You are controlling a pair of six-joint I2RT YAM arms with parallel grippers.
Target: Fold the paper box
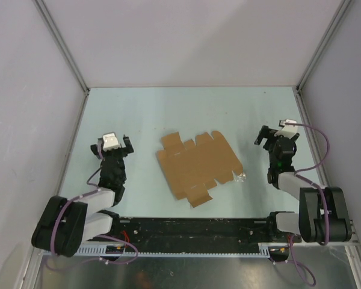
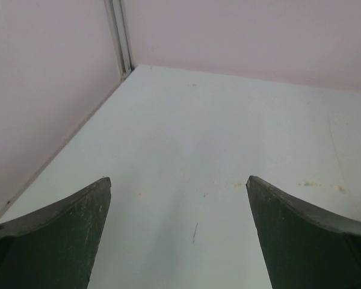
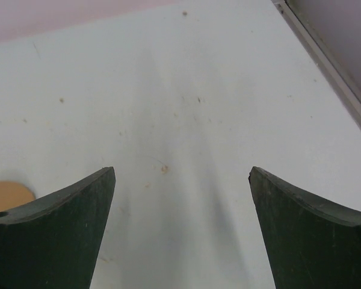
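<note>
1. Paper box (image 1: 197,167) lay flat and unfolded on the desk (image 1: 168,111), roughly mid-desk, betw. the two arms. It was a brown die-cut sheet w/ tabs on its edges, turned at a slant.
2. Left end effector (image 1: 113,144) sat off to the sheet's left, well apart from it. Jaws were spread wide w/ nothing betw. them.
3. Left wrist cam agreed: the left fingers (image 2: 60,235) stood far apart w/ only bare pale desk in the gap. The far-left corner lay ahead, w/ a metal post (image 2: 119,36) running up betw. the walls.
4. Right end effector (image 1: 277,137) sat on the opp. side, also clear of the sheet. Jaws were wide apart, gripping nothing.
5. Right wrist cam: the right fingers (image 3: 313,235) stood apart over speckled desk. A rounded tan tab (image 3: 9,195) of the sheet peeked in at the left edge, partly hidden behind the left-hand finger.
6. A small clear plastic scrap (image 1: 239,177) lay just beside the sheet's right-hand tabs, on the right arm's side. Touching or not, couldn't tell.
7. Both arms were folded low, bases on the black rail (image 1: 192,229) at the near edge.
</note>
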